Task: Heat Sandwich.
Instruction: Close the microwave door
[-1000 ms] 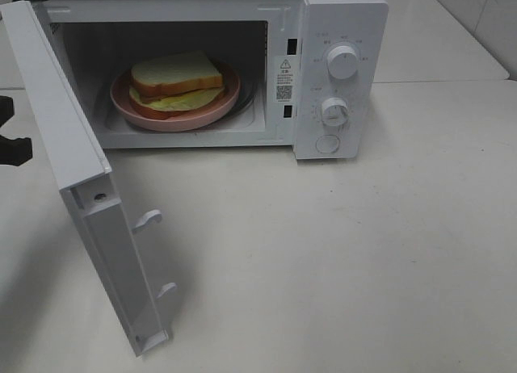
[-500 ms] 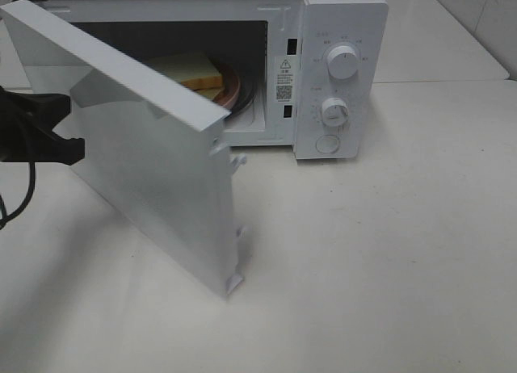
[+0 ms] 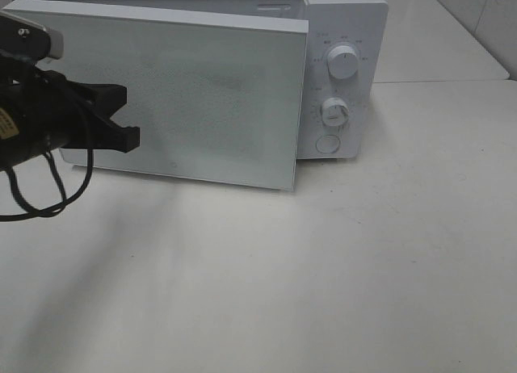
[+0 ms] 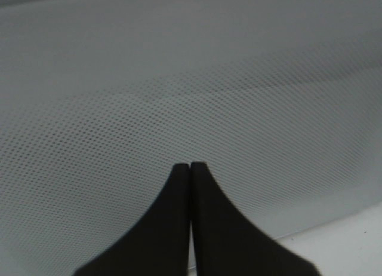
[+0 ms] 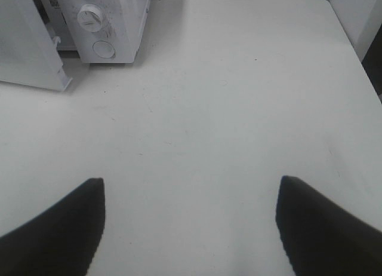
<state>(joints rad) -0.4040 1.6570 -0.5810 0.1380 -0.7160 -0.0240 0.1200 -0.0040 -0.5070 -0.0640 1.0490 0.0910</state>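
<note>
Two black claws are seen: the left claw [image 4: 190, 168] is pressed shut, its tips at the white microwave's nearly closed mesh door [image 3: 202, 90]. The right claw [image 5: 191, 181] is spread wide and empty over the white bench [image 3: 363, 268]. The sandwich is hidden from view, the cavity being covered by the door.

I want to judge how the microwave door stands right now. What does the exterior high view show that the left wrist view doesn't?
Only exterior high: the whole microwave, its upper knob, lower knob and round button, and the door, whose free edge appears slightly ajar rather than flush. Only left wrist: the left tool seen head-on, fingertips pressed together, shut, close to the door's dotted mesh. Both: the white door, the left tool and a bit of table.
</note>
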